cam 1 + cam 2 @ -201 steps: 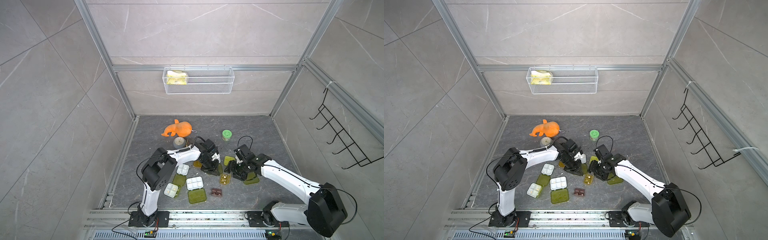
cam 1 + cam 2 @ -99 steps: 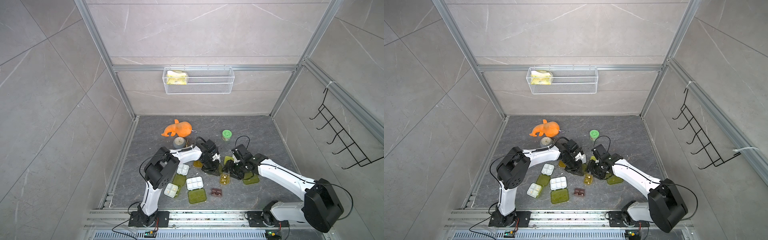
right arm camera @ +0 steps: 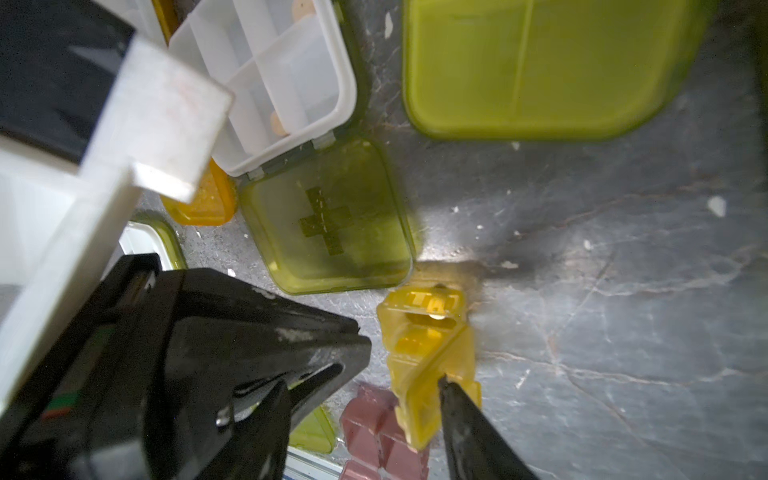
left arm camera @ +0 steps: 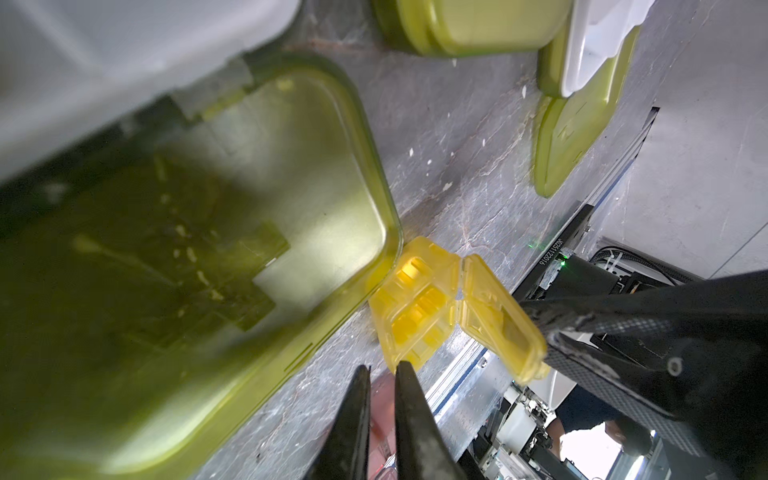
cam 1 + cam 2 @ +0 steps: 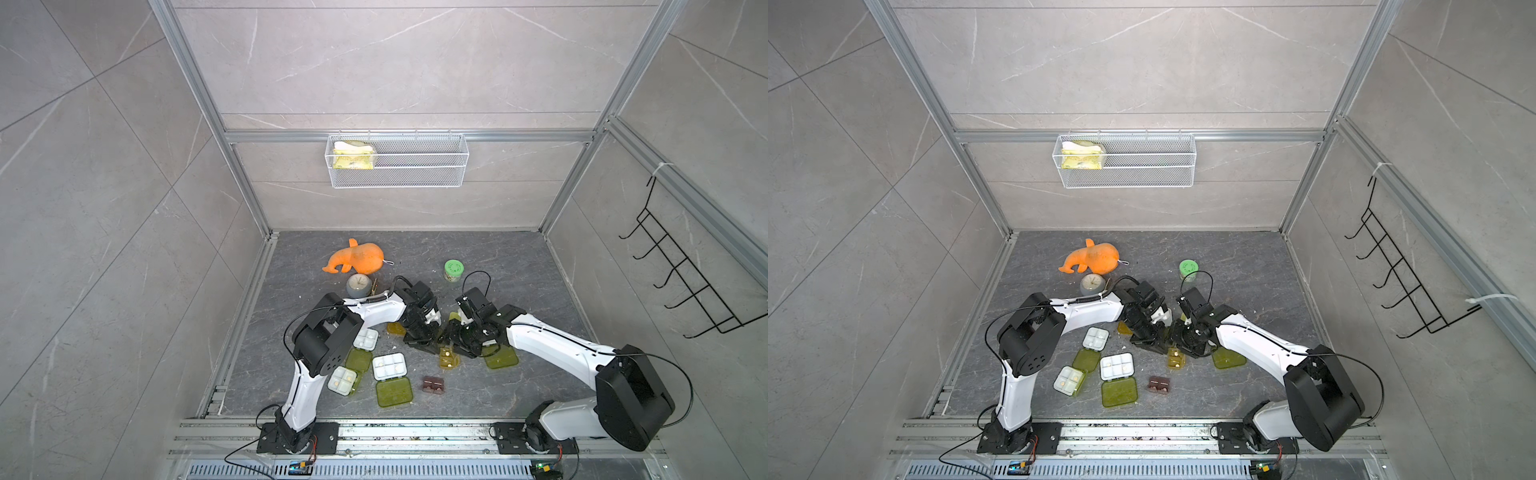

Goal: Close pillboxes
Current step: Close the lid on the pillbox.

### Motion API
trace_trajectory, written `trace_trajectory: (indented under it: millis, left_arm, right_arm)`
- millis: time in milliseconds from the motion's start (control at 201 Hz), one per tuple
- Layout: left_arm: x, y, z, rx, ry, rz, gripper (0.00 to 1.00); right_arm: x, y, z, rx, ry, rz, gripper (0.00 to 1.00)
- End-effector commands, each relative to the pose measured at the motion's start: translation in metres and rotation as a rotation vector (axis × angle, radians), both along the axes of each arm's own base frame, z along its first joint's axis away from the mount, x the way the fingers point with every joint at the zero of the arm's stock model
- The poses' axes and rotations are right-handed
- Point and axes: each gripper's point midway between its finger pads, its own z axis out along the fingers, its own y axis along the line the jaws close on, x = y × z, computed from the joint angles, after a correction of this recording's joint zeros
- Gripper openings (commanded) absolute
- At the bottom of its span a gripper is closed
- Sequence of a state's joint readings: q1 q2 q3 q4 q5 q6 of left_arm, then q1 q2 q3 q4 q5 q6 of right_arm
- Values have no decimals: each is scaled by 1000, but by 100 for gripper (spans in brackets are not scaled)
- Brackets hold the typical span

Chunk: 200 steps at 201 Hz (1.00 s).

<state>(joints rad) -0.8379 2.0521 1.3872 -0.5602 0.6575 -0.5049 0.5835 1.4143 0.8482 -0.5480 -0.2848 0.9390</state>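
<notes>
A small amber pillbox [image 3: 428,345] lies on the grey floor with its hinged lid [image 4: 503,328] half raised. My right gripper [image 3: 361,390] is open, and one fingertip [image 3: 446,382] touches that lid's edge. My left gripper [image 4: 382,370] is nearly shut with nothing between its fingers, its tip against the amber pillbox's [image 4: 415,307] near corner. In both top views the two grippers meet over this box [image 5: 448,358] [image 5: 1176,358]. Open white-tray pillboxes with flat yellow-green lids lie to the left [image 5: 389,365], [image 5: 365,338], [image 5: 342,380]. Beside my left gripper is another open one [image 3: 282,83].
A closed maroon box [image 5: 433,384] lies in front of the amber one. A closed green pillbox [image 3: 540,66] and an orange lid [image 3: 203,203] are close by. Further back stand a green-lidded jar [image 5: 454,270], a small clock [image 5: 358,286] and an orange plush toy [image 5: 355,259].
My right gripper has moved left toward the left gripper and onto the amber pillbox, narrowing slightly. The left gripper has barely moved.
</notes>
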Motion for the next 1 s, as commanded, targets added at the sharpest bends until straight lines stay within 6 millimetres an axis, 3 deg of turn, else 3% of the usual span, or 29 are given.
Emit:
trace_trajectory:
  millis: [0,209,453,991]
  left_arm:
    - [3,-5,11,-16,-16,-8,15]
    - [0,-2,9,-7,-16,-9,15]
    - [1,0,9,0,-23,-3,15]
    - [-3,8,4,23,-21,-14,14]
  right_arm:
    - [5,8,6,14,-16,19,59]
    - [3,7,4,14,-17,27,53]
    - [1,5,1,15,-18,26,32]
    - [-6,2,-10,-2,25,22,7]
